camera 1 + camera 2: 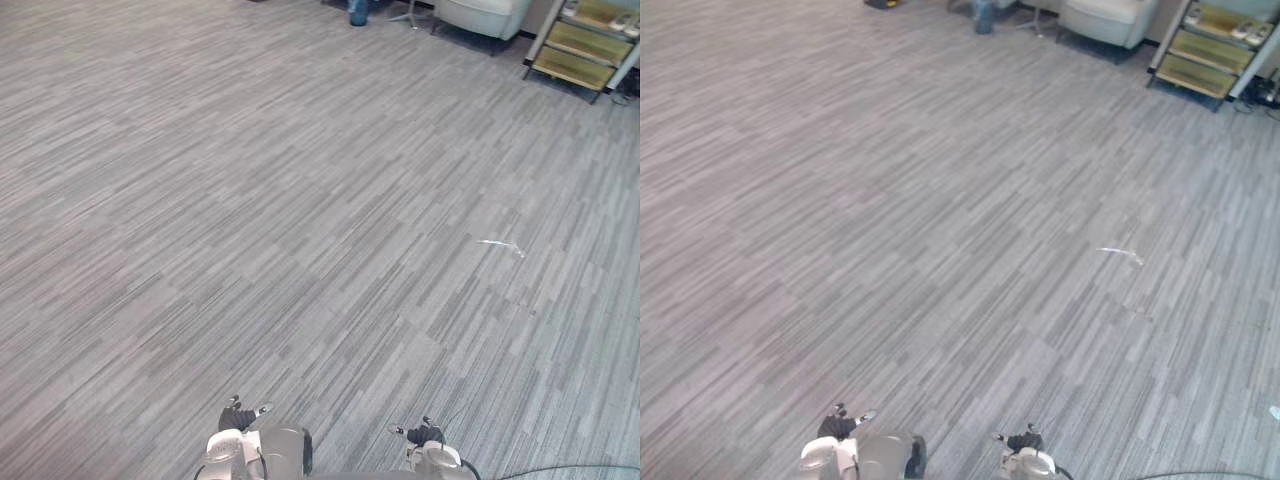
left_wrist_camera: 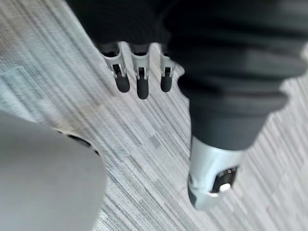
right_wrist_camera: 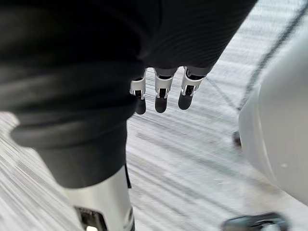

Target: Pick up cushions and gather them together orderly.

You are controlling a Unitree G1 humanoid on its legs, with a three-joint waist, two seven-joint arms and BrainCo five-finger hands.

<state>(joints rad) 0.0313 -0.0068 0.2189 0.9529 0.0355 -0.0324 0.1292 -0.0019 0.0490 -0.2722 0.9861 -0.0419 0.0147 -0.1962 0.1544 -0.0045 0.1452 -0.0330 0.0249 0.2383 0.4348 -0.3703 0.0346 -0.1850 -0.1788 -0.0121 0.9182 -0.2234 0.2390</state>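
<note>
Looking down on a big stretch of grey striped carpet [image 1: 250, 220]. Way off at the far edge, around 1 o'clock, got a pale armchair [image 1: 480, 12], cut off by the frame. Just past it, at roughly 2 o'clock, a metal shelf [image 1: 585, 45] with yellowish trays on it. Also a small blue thing [image 1: 358, 12] at about 12 o'clock, near the armchair, too cropped to say what it is. Closer in, toward 3 o'clock from the middle, a thin white scrap [image 1: 500, 245] lying flat on the carpet, well apart from the furniture.

As for the cushions: honestly can't tell where they are from these views.

Got the left hand [image 2: 142, 82] hanging over the carpet, fingers straight and loose in a row, thumb off to one side, nothing held. Same deal with the right hand [image 3: 162, 94]: fingers relaxed and side by side, not wrapped round anything, just carpet past the tips. So both hanging slack and empty.
</note>
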